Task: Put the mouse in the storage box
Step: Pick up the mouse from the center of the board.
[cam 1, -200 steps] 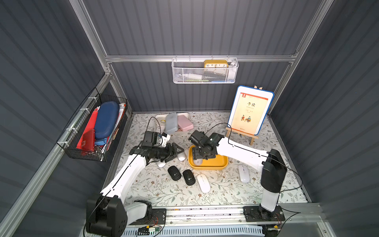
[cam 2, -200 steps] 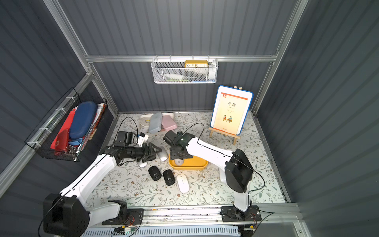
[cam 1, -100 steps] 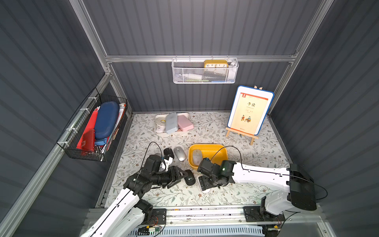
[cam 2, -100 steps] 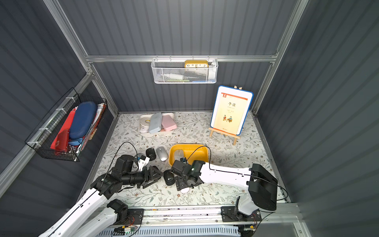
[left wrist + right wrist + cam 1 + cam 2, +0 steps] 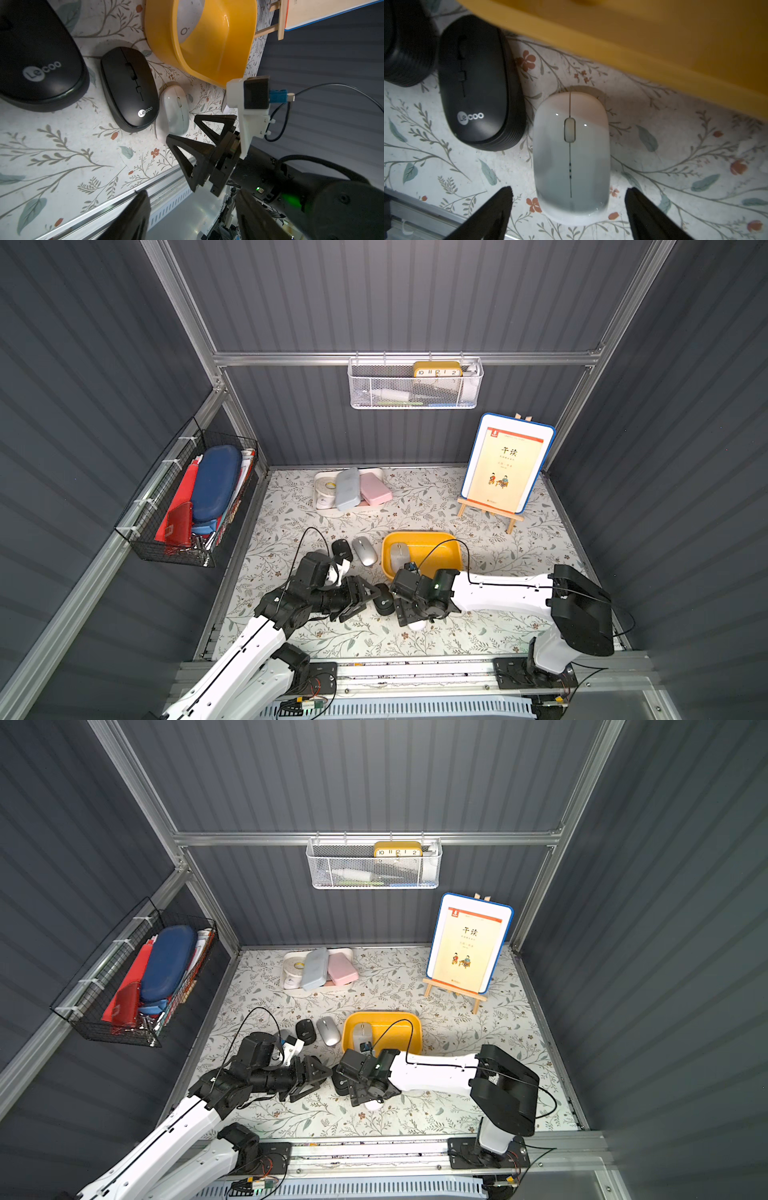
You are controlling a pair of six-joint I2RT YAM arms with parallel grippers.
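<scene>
— Whereabouts of the white mouse (image 5: 571,153)?
— On the tabletop (image 5: 478,635), just outside the storage box (image 5: 436,551). My right tool (image 5: 569,188) straddles it, jaws apart; my left tool (image 5: 191,192) is apart too, empty.

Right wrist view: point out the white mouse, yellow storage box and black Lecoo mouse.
white mouse (image 5: 583,162), right wrist view, top shell.
yellow storage box (image 5: 643,41), right wrist view, outer wall.
black Lecoo mouse (image 5: 477,83), right wrist view, top shell.

A mouse (image 5: 399,555) lies inside the storage box (image 5: 444,552).
</scene>
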